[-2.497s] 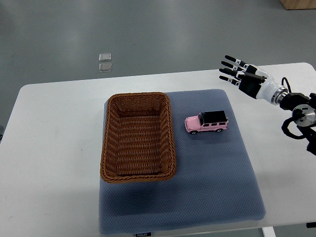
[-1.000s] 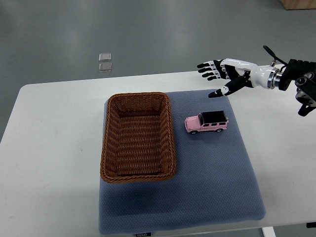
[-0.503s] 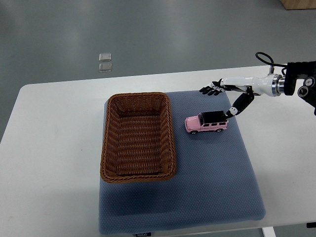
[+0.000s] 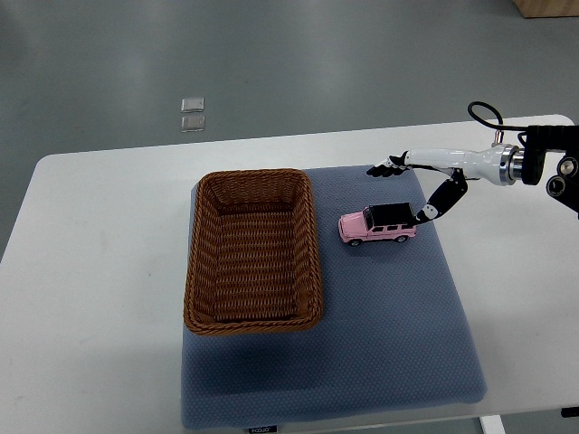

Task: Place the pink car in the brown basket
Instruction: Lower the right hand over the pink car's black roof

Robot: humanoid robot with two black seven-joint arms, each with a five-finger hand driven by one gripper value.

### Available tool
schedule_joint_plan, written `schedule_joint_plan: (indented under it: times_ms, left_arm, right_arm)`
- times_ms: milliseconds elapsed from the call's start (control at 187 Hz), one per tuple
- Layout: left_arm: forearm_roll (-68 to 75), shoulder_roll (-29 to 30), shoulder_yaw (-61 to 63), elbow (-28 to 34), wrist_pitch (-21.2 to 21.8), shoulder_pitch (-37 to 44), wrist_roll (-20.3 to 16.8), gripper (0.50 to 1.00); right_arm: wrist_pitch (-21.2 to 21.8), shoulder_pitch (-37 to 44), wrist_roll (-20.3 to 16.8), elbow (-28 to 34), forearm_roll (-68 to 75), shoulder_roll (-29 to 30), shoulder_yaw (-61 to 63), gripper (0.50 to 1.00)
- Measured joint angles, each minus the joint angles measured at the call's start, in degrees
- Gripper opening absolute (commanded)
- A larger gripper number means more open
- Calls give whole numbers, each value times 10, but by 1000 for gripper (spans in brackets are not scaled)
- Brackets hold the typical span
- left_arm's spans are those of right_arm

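Note:
A pink toy car with a black roof (image 4: 378, 223) stands on the blue-grey mat (image 4: 362, 344), just right of the brown wicker basket (image 4: 253, 250). The basket holds nothing. My right hand (image 4: 403, 190) reaches in from the right edge and hovers over the car's rear end. Its fingers are spread, the thumb (image 4: 434, 204) pointing down close to the car's back, the other fingers (image 4: 384, 167) stretched out beyond it. It holds nothing. The left arm does not show.
The mat lies on a white table (image 4: 99, 271). Two small clear squares (image 4: 192, 115) lie on the grey floor beyond the table's far edge. A black cable loops at my right wrist (image 4: 493, 117).
My right hand has swung in from the table's back right, turned palm-down and lowered over the car's rear. The car and basket have not moved.

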Motion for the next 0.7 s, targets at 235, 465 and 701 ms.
schedule_joint_plan:
  times_ms: [235, 465, 701]
  left_arm:
    - [0, 0, 0, 0, 0, 0, 0, 1000]
    - [0, 0, 0, 0, 0, 0, 0, 1000]
    - [0, 0, 0, 0, 0, 0, 0, 1000]
  right_arm:
    - [-54, -13, -30, -6, -2, 12, -38, 891]
    - [-86, -33, -55, -15, -2, 33, -48, 870]
    - [-95, -35, -60, -23, -1, 49, -48, 819]
